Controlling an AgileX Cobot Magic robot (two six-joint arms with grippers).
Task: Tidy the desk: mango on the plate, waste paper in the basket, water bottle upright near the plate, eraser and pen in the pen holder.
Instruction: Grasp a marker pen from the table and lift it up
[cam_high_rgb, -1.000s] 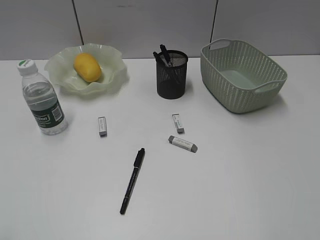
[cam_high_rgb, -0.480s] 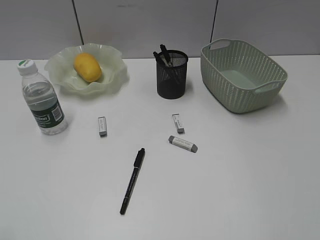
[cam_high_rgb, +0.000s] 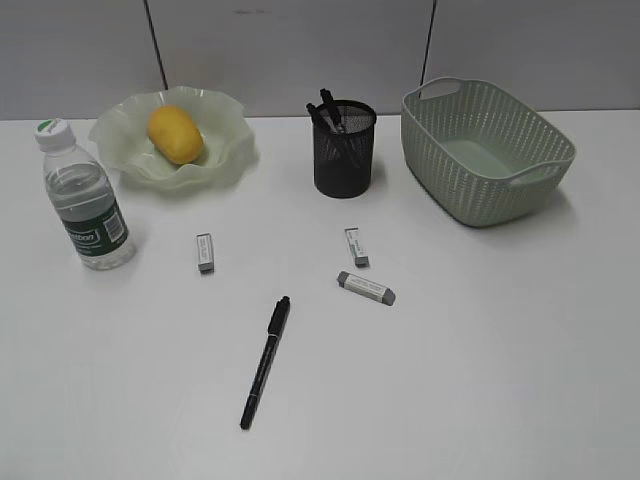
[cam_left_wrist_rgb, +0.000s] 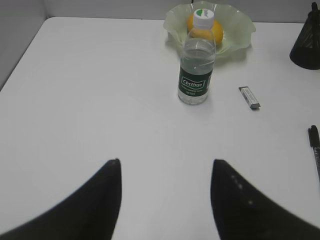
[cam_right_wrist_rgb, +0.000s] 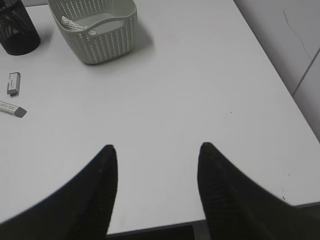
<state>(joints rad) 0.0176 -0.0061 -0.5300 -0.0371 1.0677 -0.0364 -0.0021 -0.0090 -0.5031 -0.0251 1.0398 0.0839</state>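
Observation:
The mango (cam_high_rgb: 175, 134) lies in the plate (cam_high_rgb: 228, 115) at the back left. The water bottle (cam_high_rgb: 85, 195) stands upright next to the plate. The pen holder (cam_high_rgb: 344, 150) holds dark pens. Three erasers (cam_high_rgb: 204, 252) (cam_high_rgb: 356, 246) (cam_high_rgb: 366, 288) and a black pen (cam_high_rgb: 265, 360) lie on the desk (cam_high_rgb: 480, 330). The basket (cam_high_rgb: 485, 150) stands at the back right. In the right wrist view a white printed scrap (cam_right_wrist_rgb: 75, 23), apparently the waste paper, lies in the basket (cam_right_wrist_rgb: 107, 40). My left gripper (cam_left_wrist_rgb: 166, 162) and right gripper (cam_right_wrist_rgb: 156, 146) are open, empty and out of the exterior view.
The left gripper is above bare desk in front of the bottle (cam_left_wrist_rgb: 196, 65). The right gripper is near the desk's front right corner, with the desk's edge (cam_right_wrist_rgb: 280, 90) to its right. A grey wall runs behind the desk.

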